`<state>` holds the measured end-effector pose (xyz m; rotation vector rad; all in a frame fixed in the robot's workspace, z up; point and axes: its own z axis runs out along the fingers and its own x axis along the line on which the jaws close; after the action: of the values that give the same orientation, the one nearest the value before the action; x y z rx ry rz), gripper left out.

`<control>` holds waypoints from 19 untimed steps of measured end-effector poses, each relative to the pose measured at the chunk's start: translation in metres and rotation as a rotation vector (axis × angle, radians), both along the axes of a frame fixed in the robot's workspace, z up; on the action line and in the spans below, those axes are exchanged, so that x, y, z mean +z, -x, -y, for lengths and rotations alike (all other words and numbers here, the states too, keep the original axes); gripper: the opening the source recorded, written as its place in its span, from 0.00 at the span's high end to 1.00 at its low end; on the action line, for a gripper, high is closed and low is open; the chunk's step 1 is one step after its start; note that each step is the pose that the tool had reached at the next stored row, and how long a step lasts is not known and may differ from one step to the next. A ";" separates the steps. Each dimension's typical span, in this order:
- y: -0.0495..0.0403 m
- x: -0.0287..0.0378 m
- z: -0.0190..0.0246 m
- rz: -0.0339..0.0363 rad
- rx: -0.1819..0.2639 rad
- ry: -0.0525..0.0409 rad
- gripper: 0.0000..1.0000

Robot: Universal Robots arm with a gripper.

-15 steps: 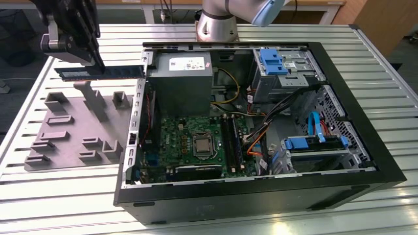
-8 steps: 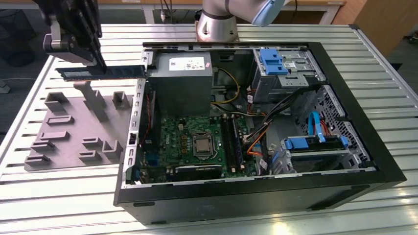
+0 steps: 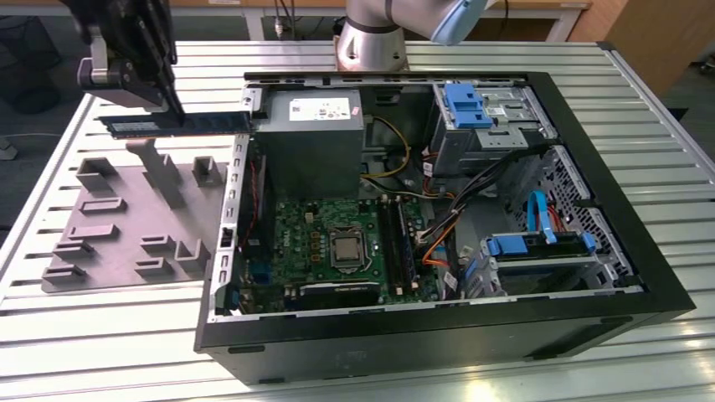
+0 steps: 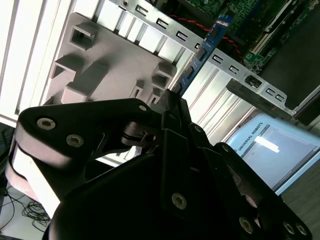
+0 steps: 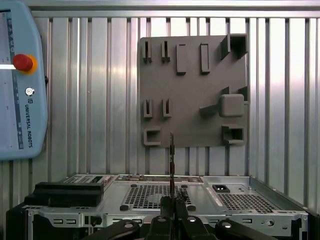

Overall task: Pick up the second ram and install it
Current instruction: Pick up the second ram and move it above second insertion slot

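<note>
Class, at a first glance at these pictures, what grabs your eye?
The open computer case dominates the slatted table, its green motherboard exposed. At the exterior view's upper left, the black gripper holds the second ram level in the air, near a grey holder tray.

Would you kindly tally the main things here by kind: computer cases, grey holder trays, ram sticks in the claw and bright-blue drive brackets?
Computer case: 1
Grey holder tray: 1
Second ram, held in the claw: 1
Bright-blue drive brackets: 2
Total: 5
</note>
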<state>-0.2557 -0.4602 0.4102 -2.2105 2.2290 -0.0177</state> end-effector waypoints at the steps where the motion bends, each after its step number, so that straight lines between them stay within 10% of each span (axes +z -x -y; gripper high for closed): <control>1: -0.0006 0.0000 0.0000 -0.0001 0.000 0.0000 0.86; 19: -0.0167 0.0000 0.0000 0.0000 0.000 0.0000 0.86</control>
<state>-0.2389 -0.4602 0.4102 -2.2105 2.2290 -0.0177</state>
